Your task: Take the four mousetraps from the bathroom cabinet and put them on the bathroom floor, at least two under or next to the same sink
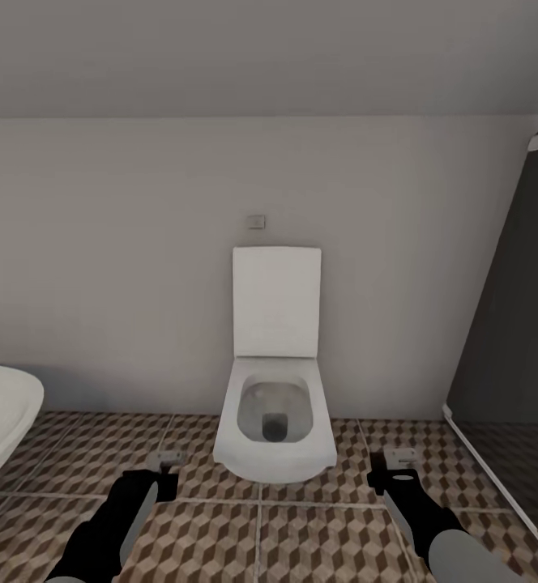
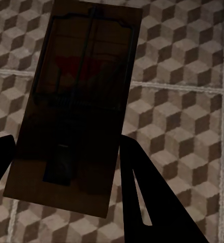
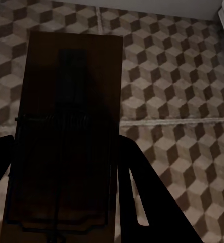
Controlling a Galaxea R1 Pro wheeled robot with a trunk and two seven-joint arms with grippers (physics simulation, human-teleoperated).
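Observation:
Both grippers carry a mousetrap over the bathroom floor [image 1: 301,534] with its brown cube-pattern tiles. My left gripper [image 1: 168,470] is shut on a mousetrap [image 1: 170,458], a flat brown wooden slab with a dark wire frame and a red mark [image 2: 76,101], clamped between black fingers [image 2: 157,202]. My right gripper [image 1: 397,474] is shut on another mousetrap [image 1: 400,456], seen close up [image 3: 66,126] between its fingers [image 3: 152,192]. The cabinet is out of view.
A white square toilet [image 1: 275,421] with raised lid stands straight ahead against the grey wall. The rounded rim of a white sink [image 1: 2,413] juts in at the left. A dark glass panel [image 1: 512,324] with a low white sill closes the right side.

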